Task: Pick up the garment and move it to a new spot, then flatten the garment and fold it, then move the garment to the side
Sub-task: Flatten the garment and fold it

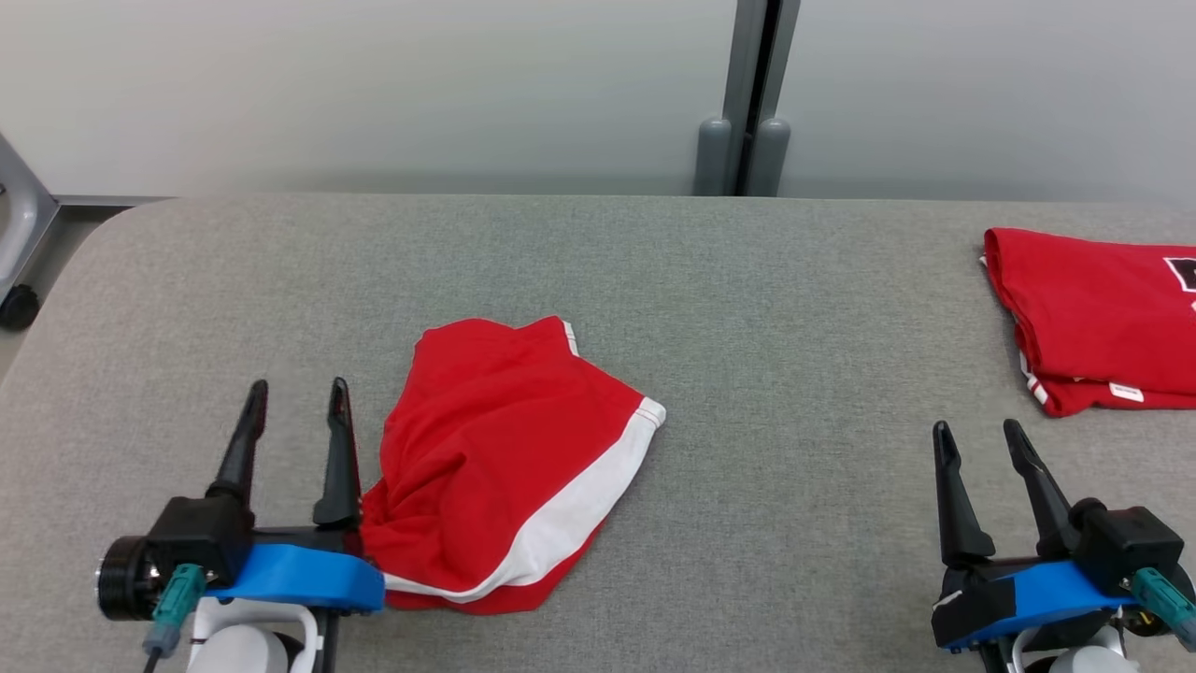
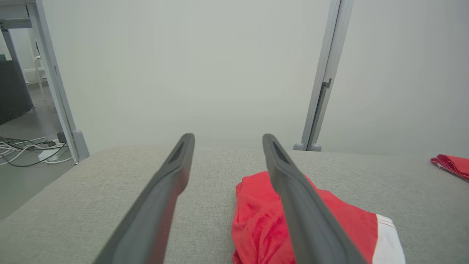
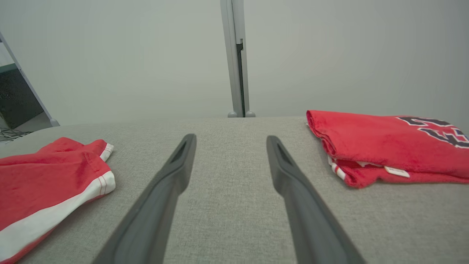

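While the left gripper [image 1: 299, 385] stands spread and empty, the garment [image 1: 505, 449] lies bunched just beside its right finger.

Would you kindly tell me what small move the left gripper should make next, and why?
Probably shift the left gripper onto the bunched near corner of the shorts and close there. Its jaws stand open and empty beside the shorts, which lie crumpled and not yet flat.

Soft, even light is falling across the table [image 1: 747, 308]; a faint shadow is lying just beside the red shorts [image 1: 505, 449]; wrist-view edges are bowing.
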Robot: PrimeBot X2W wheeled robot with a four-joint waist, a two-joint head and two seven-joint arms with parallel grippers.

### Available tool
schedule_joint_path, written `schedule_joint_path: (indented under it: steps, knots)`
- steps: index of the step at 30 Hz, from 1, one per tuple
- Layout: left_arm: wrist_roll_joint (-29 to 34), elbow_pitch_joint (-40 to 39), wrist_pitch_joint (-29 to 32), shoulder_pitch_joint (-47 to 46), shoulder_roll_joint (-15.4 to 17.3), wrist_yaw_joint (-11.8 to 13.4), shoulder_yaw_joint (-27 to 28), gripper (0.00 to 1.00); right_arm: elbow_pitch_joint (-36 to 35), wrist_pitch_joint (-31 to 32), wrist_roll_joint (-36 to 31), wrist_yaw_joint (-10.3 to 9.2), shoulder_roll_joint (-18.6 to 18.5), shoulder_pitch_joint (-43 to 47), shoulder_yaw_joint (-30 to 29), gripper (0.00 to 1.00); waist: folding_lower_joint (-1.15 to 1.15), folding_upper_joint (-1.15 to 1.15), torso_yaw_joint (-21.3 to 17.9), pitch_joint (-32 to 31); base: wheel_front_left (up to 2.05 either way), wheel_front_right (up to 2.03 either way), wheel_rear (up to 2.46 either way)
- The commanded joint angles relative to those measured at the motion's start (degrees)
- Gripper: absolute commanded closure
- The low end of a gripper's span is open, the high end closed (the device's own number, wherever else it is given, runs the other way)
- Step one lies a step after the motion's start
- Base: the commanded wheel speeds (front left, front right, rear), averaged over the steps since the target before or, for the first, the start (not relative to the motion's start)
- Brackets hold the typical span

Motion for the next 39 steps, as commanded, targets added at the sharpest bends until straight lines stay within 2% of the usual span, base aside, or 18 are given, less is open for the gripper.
schedule_joint_path:
  steps: [1, 13, 17, 22, 29, 39]
  knots:
    - [0.52, -0.58, -0.11, 0.33, -0.12, -0.02, 0.68, 0.0, 0.05, -0.06, 0.1, 0.01, -0.1, 0.71, -0.11, 0.0, 0.0, 0.0, -0.29, -0.2, 0.0, 0.0, 0.0]
    - [5.61, -0.9, -0.12, 1.08, -1.51, -3.21, 4.93, 0.0, 1.37, -0.24, -0.24, 0.01, -0.09, 1.5, 0.07, 0.0, 0.0, 0.0, -0.6, -1.08, 0.0, 0.0, 0.0]
    - [6.39, -0.78, -0.12, 1.31, -2.53, -3.91, 5.48, 0.0, 1.77, 0.23, -1.38, 0.01, -0.11, -0.93, 2.66, 0.0, 0.0, 0.0, 0.65, -0.85, 0.0, 0.0, 0.0]
    - [7.36, -0.92, -0.12, 0.85, -3.57, -4.78, 5.91, 0.0, 4.21, 0.74, -1.79, 0.01, -0.76, -6.47, 9.19, 0.0, 0.0, 0.0, 2.98, -0.27, 0.0, 0.0, 0.0]
    - [8.29, -1.03, -0.12, -0.61, -4.76, -5.68, 5.72, 0.0, 13.64, 2.07, -1.15, 0.01, -0.68, -16.2, 15.56, 0.0, 0.0, 0.0, 7.31, 1.27, 0.0, 0.0, 0.0]
    - [7.82, -0.44, -0.12, -2.5, -6.42, -6.44, 5.37, 0.0, 32.34, 1.81, -0.9, 0.01, -0.55, -24.63, 16.64, 0.0, 0.0, 0.0, 13.26, 4.53, 0.0, 0.0, 0.0]
